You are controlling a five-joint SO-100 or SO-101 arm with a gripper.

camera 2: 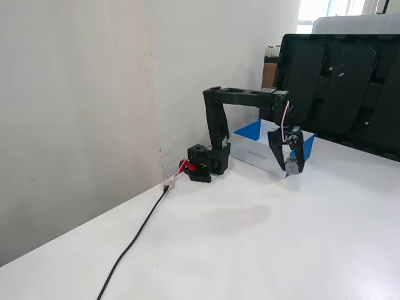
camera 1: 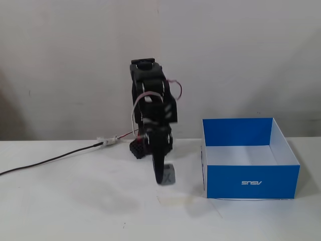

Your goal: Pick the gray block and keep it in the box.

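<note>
The gray block [camera 1: 170, 174] is a small cube with an X on its face. My gripper [camera 1: 163, 179] is shut on it and points downward, holding it slightly above the white table, left of the box in a fixed view. The blue box [camera 1: 251, 182] with a white inside and an upside-down ASUS logo stands open at the right. In another fixed view the gripper [camera 2: 290, 171] holds the block [camera 2: 291, 165] in front of the box [camera 2: 249, 150], outside its wall.
The arm's base [camera 1: 138, 148] stands by the wall, with a black cable [camera 1: 50, 160] running left along the table. A pale tape patch [camera 1: 175, 201] lies below the gripper. A large black panel [camera 2: 337, 81] stands behind the box.
</note>
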